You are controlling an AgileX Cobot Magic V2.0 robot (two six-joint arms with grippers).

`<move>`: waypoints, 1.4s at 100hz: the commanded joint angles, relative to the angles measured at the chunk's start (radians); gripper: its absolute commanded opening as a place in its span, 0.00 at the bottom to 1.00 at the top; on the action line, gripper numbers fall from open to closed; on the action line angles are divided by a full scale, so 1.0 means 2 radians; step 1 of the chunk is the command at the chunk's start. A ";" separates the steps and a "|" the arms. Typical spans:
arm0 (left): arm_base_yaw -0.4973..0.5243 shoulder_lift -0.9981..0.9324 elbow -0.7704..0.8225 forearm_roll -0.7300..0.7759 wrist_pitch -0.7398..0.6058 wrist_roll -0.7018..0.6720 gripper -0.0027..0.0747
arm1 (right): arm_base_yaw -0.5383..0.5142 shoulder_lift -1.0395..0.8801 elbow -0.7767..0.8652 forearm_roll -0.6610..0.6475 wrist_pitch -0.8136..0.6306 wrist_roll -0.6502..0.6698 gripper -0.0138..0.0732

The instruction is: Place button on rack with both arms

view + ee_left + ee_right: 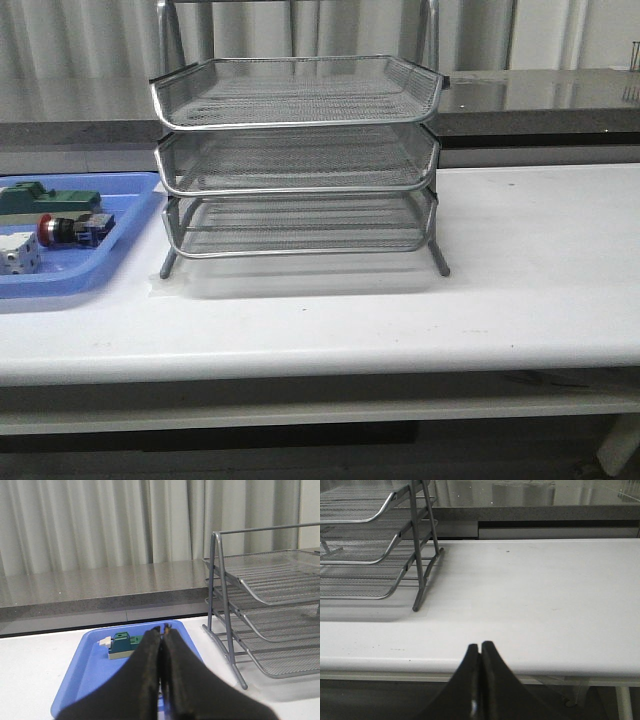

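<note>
Item: the button [72,229]. Location: it is laid on its side in the blue tray [120,235] at the left of the table [520,260], red head toward the white dotted cube [18,252], with the green block [55,197] just behind it. It is not held by anything.

Item: the rack [298,160]. Location: it is stood at the middle of the table, just beside the blue tray. Three mesh tiers are seen in the front view; nothing is seen lying in any of them.

Item: left claw [162,630]. Condition: its fingers are pressed together with nothing between them. It is held short of the blue tray; the green block is seen beyond its tips, while the button is hidden in that view.

Item: right claw [480,645]. Condition: its fingers are likewise pressed together and nothing is carried. It is held out past the near edge of the table, well apart from the rack.

Progress: no part of the task is judged to be done. The pick-up from the tray, whatever share falls to the second arm, and the placing on a tier are all judged to be left.
</note>
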 commanded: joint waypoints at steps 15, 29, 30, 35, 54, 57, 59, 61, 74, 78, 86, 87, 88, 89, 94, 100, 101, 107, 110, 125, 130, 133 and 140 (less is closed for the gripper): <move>0.001 -0.016 0.028 -0.003 -0.037 -0.005 0.01 | -0.002 -0.007 -0.010 -0.006 -0.040 -0.005 0.09; 0.001 -0.016 0.028 -0.003 -0.037 -0.005 0.01 | -0.002 -0.007 -0.010 -0.006 -0.040 -0.005 0.09; 0.001 -0.016 0.028 -0.003 -0.037 -0.005 0.01 | -0.002 -0.007 -0.010 -0.006 -0.040 -0.005 0.09; 0.001 -0.016 0.028 -0.003 -0.037 -0.005 0.01 | -0.002 -0.007 -0.010 -0.006 -0.040 -0.005 0.09; 0.001 -0.016 0.028 -0.003 -0.037 -0.005 0.01 | -0.002 -0.007 -0.010 -0.007 -0.041 -0.005 0.09; 0.001 -0.016 0.028 -0.003 -0.037 -0.005 0.01 | -0.002 -0.007 -0.010 -0.010 -0.047 -0.005 0.09; 0.001 -0.016 0.028 -0.003 -0.037 -0.005 0.01 | -0.003 -0.007 -0.010 -0.010 -0.049 -0.005 0.09; 0.001 -0.016 0.028 -0.003 -0.037 -0.005 0.01 | -0.003 -0.007 -0.010 -0.010 -0.053 -0.005 0.09; 0.001 -0.016 0.028 -0.003 -0.037 -0.005 0.01 | -0.003 -0.007 -0.010 -0.010 -0.060 -0.005 0.09; 0.001 -0.016 0.028 -0.003 -0.037 -0.005 0.01 | -0.003 -0.007 -0.010 -0.010 -0.060 -0.005 0.09; 0.001 -0.016 0.028 -0.003 -0.037 -0.005 0.01 | -0.003 -0.007 -0.010 -0.010 -0.061 -0.005 0.09; 0.001 -0.016 0.028 -0.003 -0.037 -0.005 0.01 | -0.003 -0.007 -0.010 -0.010 -0.063 -0.005 0.09; 0.001 -0.016 0.028 -0.003 -0.037 -0.005 0.01 | -0.003 -0.007 -0.010 -0.010 -0.067 -0.005 0.09; 0.001 -0.016 0.028 -0.003 -0.037 -0.005 0.01 | -0.003 -0.007 -0.010 -0.010 -0.069 -0.005 0.09; 0.001 -0.016 0.028 -0.003 -0.037 -0.005 0.01 | -0.003 -0.007 -0.010 -0.010 -0.086 -0.005 0.09; 0.001 -0.016 0.028 -0.003 -0.037 -0.005 0.01 | -0.003 -0.007 -0.010 -0.010 -0.107 -0.005 0.09; 0.001 -0.016 0.028 -0.003 -0.037 -0.005 0.01 | -0.003 -0.007 -0.011 -0.010 -0.109 -0.005 0.09; 0.001 -0.016 0.028 -0.003 -0.037 -0.005 0.01 | -0.003 -0.007 -0.015 -0.010 -0.120 -0.005 0.09; 0.001 -0.016 0.028 -0.003 -0.037 -0.005 0.01 | -0.003 -0.007 -0.021 -0.010 -0.118 -0.005 0.09; 0.001 -0.016 0.028 -0.003 -0.037 -0.005 0.01 | -0.003 -0.003 -0.071 -0.010 -0.069 -0.001 0.09; 0.001 -0.016 0.028 -0.003 -0.037 -0.005 0.01 | -0.003 0.004 -0.094 -0.010 -0.043 0.001 0.09; 0.001 -0.016 0.028 -0.003 -0.037 -0.005 0.01 | -0.003 0.010 -0.112 -0.010 -0.027 0.001 0.09; 0.001 -0.016 0.028 -0.003 -0.037 -0.005 0.01 | -0.003 0.034 -0.146 -0.010 0.012 0.001 0.09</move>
